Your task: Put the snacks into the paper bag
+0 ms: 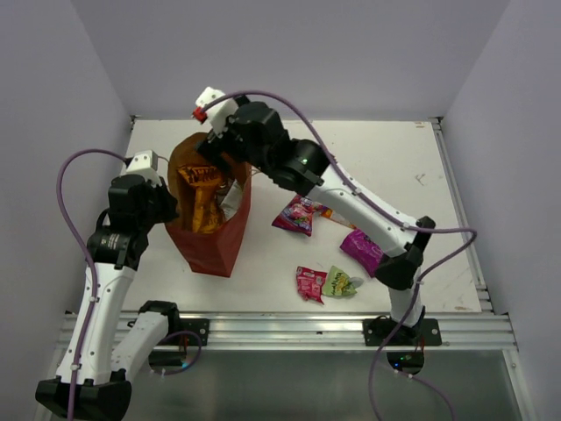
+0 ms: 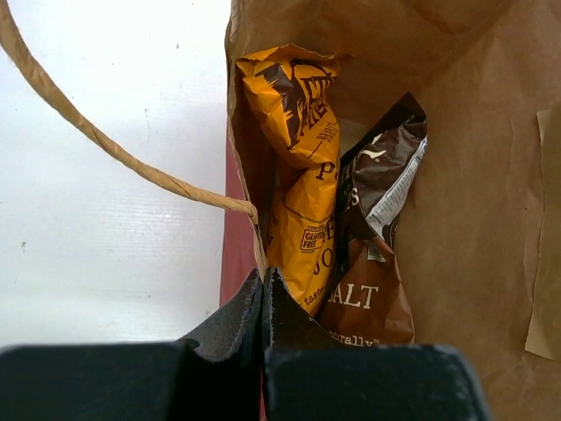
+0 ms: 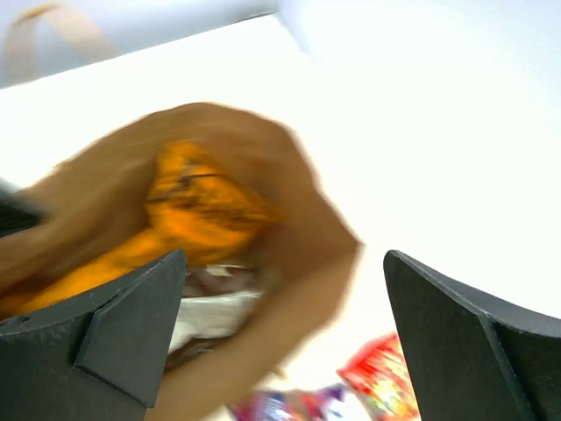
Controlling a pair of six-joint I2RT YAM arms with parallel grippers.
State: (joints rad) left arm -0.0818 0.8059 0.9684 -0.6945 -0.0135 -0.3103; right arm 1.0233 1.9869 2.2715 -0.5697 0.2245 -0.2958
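Pinching the paper bag (image 2: 473, 219) rim in my left gripper (image 2: 263, 281); right gripper (image 3: 285, 259) spread, empty. That red packet (image 1: 310, 283) looks light, crinkly: take its edge.

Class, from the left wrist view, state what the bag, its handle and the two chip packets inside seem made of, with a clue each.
Paper bag: matte brown kraft paper; creased, fibrous. Handle: likely twisted paper cord; faint spiral ridges show. Orange packet and dark-brown packet: probably printed plastic film; crinkled, slightly glossy.
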